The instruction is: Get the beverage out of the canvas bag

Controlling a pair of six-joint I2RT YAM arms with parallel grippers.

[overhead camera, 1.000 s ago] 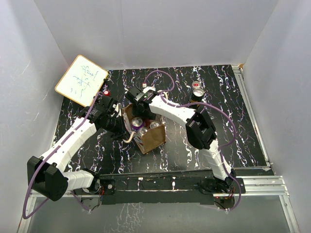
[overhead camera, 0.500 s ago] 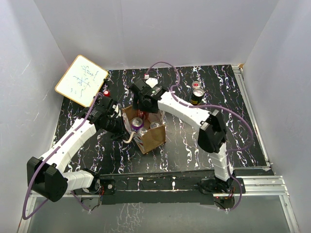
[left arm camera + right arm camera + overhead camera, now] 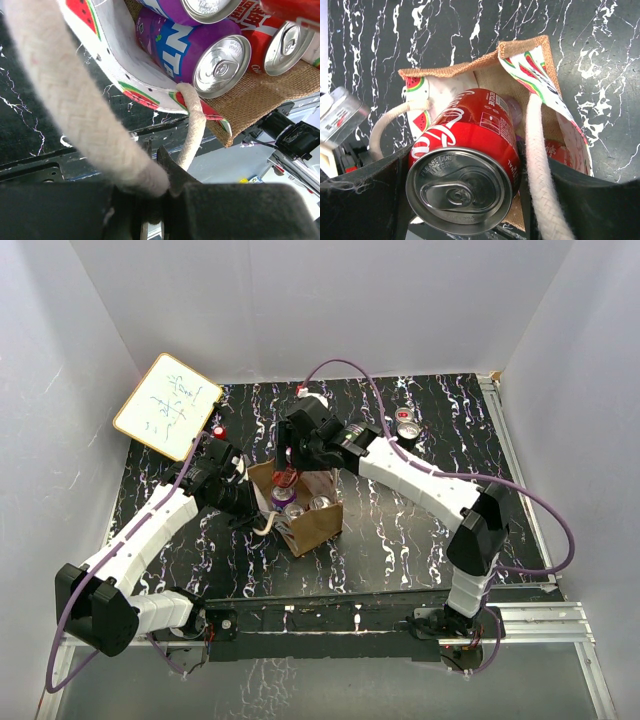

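Note:
The tan canvas bag (image 3: 312, 525) stands open in the middle of the table, with several cans inside. My right gripper (image 3: 291, 462) hangs over its mouth, shut on a red cola can (image 3: 285, 478). In the right wrist view the gripper (image 3: 462, 167) holds the red can (image 3: 470, 135) by its sides, above the bag's rim (image 3: 451, 70), beside a white rope handle (image 3: 540, 165). My left gripper (image 3: 248, 504) is shut on the other rope handle (image 3: 75, 110) at the bag's left side. Two purple cans (image 3: 200, 45) and a red can (image 3: 280, 40) remain in the bag.
A small whiteboard (image 3: 168, 405) leans at the back left, with a small red object (image 3: 218, 429) next to it. Two more cans stand at the back right. White walls enclose the table on three sides.
My right arm has stretched out, its elbow swinging right, and the red can has risen from among the other cans to the bag's mouth. The left arm has not moved.

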